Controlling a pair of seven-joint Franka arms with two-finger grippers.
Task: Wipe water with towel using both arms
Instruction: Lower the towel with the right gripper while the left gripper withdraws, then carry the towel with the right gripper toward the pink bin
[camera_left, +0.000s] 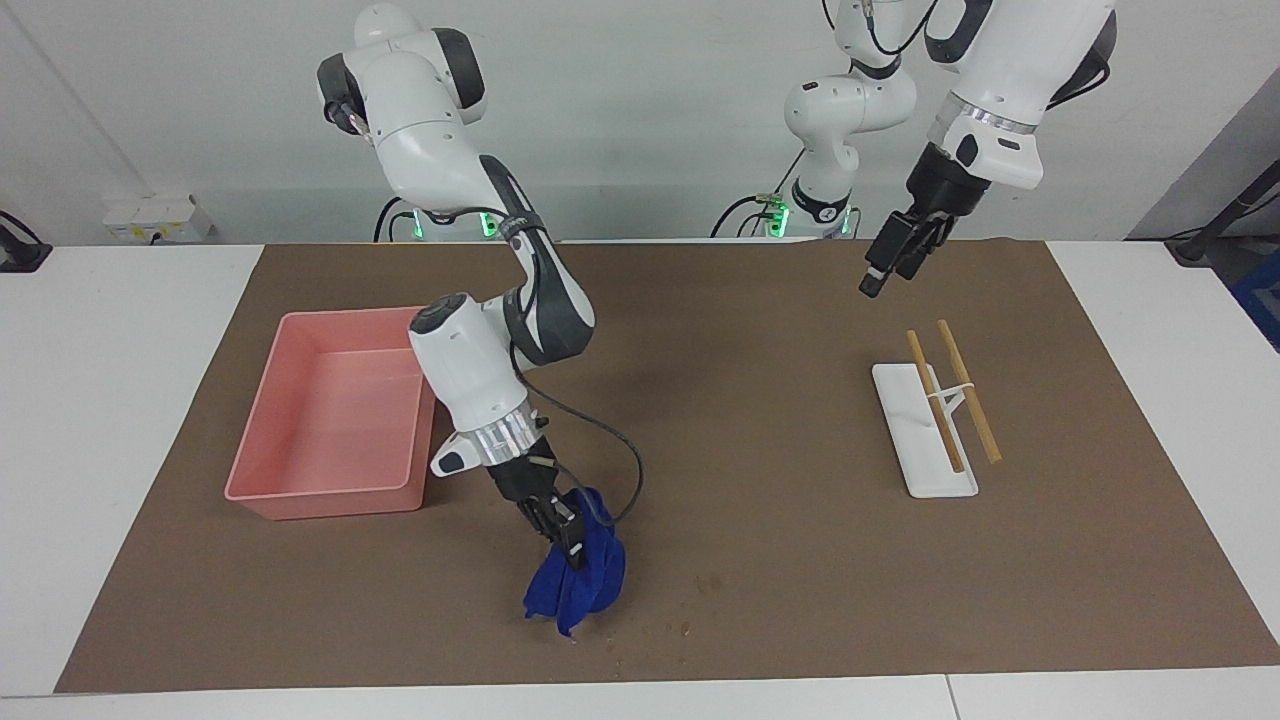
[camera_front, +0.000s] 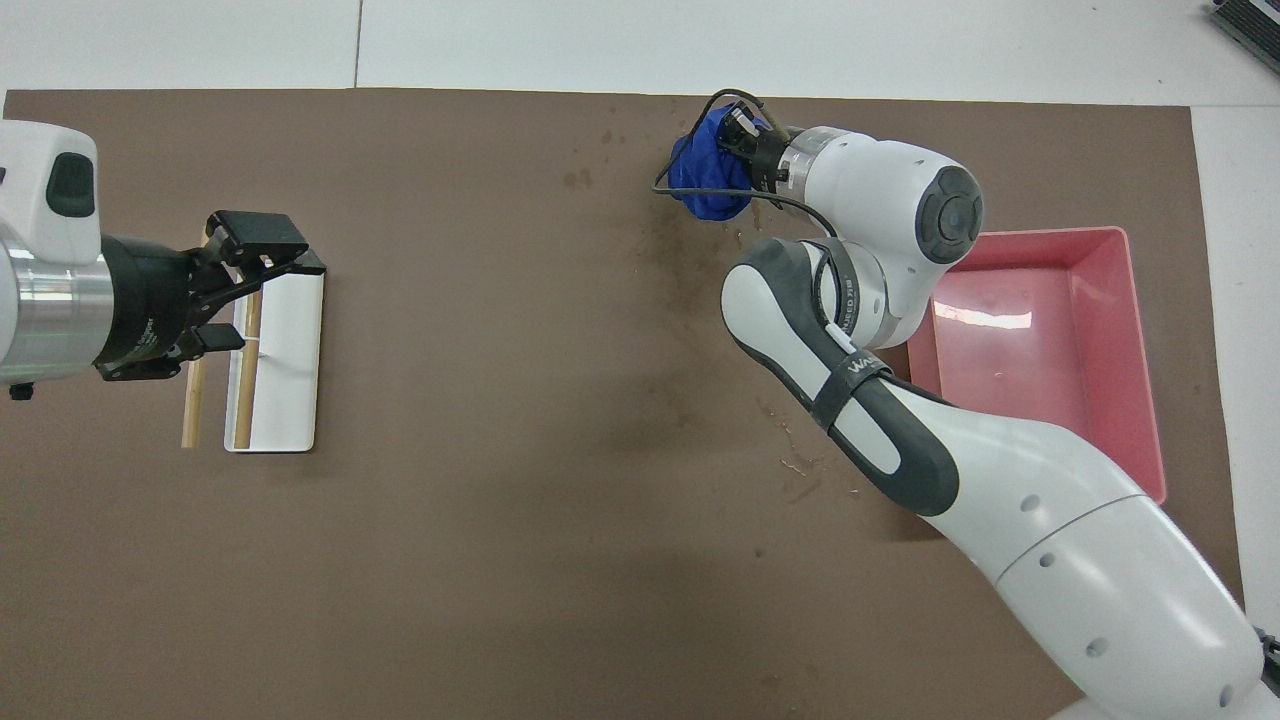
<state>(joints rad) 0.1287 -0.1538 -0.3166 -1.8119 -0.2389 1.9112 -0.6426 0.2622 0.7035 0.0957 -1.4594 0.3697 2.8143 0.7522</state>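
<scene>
The blue towel (camera_left: 580, 580) hangs bunched from my right gripper (camera_left: 557, 528), which is shut on its top. The towel's lower end appears to touch the brown mat (camera_left: 800, 560), next to dark water spots (camera_left: 705, 582) near the mat's edge farthest from the robots. In the overhead view the towel (camera_front: 705, 185) shows at the right gripper's (camera_front: 745, 140) tip, with water spots (camera_front: 575, 180) beside it. My left gripper (camera_left: 893, 262) is up in the air, open and empty, over the chopstick rest at the left arm's end; it also shows in the overhead view (camera_front: 283, 302).
A pink tray (camera_left: 330, 492) stands at the right arm's end, close to the right arm's wrist; it also shows in the overhead view (camera_front: 1140, 330). A white rest (camera_left: 925, 475) with two wooden chopsticks (camera_left: 972, 400) lies at the left arm's end.
</scene>
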